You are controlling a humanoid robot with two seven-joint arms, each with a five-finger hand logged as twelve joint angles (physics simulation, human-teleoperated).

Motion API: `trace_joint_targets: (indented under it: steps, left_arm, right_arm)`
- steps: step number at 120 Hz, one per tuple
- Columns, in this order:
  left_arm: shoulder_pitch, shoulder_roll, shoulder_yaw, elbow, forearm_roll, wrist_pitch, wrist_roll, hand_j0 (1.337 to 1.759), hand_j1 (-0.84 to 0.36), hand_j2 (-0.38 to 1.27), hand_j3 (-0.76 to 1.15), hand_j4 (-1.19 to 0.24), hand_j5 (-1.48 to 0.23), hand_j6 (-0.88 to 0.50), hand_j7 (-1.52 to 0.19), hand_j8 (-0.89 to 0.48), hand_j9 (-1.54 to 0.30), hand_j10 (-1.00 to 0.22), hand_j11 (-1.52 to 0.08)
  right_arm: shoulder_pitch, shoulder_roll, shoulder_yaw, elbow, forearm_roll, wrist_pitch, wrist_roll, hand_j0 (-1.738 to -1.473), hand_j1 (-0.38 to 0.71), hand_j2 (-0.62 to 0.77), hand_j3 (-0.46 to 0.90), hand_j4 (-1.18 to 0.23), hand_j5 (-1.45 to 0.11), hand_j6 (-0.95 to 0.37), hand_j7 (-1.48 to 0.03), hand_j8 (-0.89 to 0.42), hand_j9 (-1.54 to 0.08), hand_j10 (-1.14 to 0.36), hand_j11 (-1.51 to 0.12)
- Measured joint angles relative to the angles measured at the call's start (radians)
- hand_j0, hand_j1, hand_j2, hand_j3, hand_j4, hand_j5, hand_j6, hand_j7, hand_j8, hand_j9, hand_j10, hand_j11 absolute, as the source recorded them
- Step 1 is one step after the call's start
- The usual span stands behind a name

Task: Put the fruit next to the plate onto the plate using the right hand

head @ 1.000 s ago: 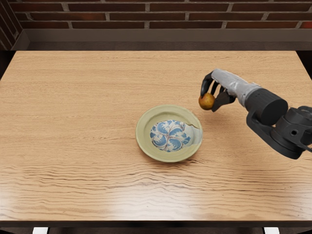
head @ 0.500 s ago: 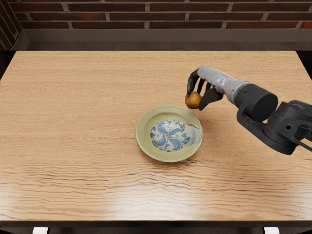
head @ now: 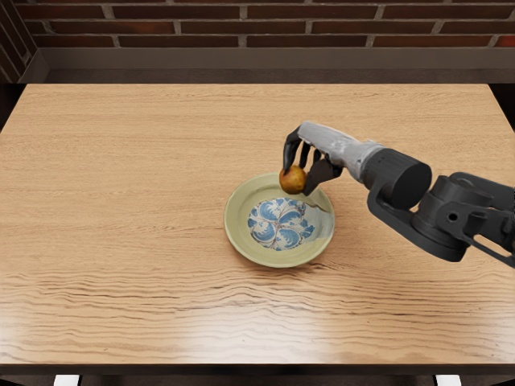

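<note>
Count: one plate (head: 235, 221), one fruit (head: 293, 178) and one right robot hand (head: 310, 157) over one wooden surface (head: 121, 201). The right robot hand grips the fruit, fingers curled around it from above. The fruit sits over the plate's rim at 1 o'clock. Earlier, both were outside the rim, toward 2 o'clock; the plate has not moved

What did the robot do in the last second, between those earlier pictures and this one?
The right hand, shut on the fruit, carried it leftward from beside the plate until it now shows over the plate's far rim. It has not let go. The plate stayed where it was on the table.
</note>
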Motion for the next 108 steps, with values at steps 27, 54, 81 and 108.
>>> trace_joint_targets:
  steps: [27,54,81,108]
  left_arm:
    - [0.0,0.0,0.0,0.0,0.0,0.0,0.0,1.658,0.35,0.0,0.0,0.0,0.0,0.0,0.0,0.0,0.0,0.0,0.0]
    - [0.0,0.0,0.0,0.0,0.0,0.0,0.0,1.658,0.35,0.0,0.0,0.0,0.0,0.0,0.0,0.0,0.0,0.0,0.0]
    - [0.0,0.0,0.0,0.0,0.0,0.0,0.0,1.658,0.35,0.0,0.0,0.0,0.0,0.0,0.0,0.0,0.0,0.0,0.0]
    - [0.0,0.0,0.0,0.0,0.0,0.0,0.0,1.658,0.35,0.0,0.0,0.0,0.0,0.0,0.0,0.0,0.0,0.0,0.0]
  right_arm:
    - [-0.013,0.01,-0.002,0.0,-0.003,-0.003,-0.001,-1.658,0.29,0.41,0.0,-0.65,-0.88,-0.42,-0.86,-0.52,-0.88,-0.65,-0.89]
    - [-0.016,0.019,0.004,0.0,0.02,-0.007,-0.002,-1.658,-0.1,0.13,0.0,-0.25,-0.34,-0.18,-0.33,-0.21,-0.34,-0.25,-0.34]
    - [-0.012,0.002,0.046,-0.016,0.158,0.047,-0.002,-1.658,-0.24,0.04,0.0,-0.11,-0.14,-0.08,-0.14,-0.09,-0.14,-0.11,-0.14]
    - [-0.014,-0.16,0.253,-0.099,0.548,0.4,-0.002,-1.658,-0.28,0.01,0.0,-0.06,-0.08,-0.05,-0.08,-0.06,-0.08,-0.06,-0.08]
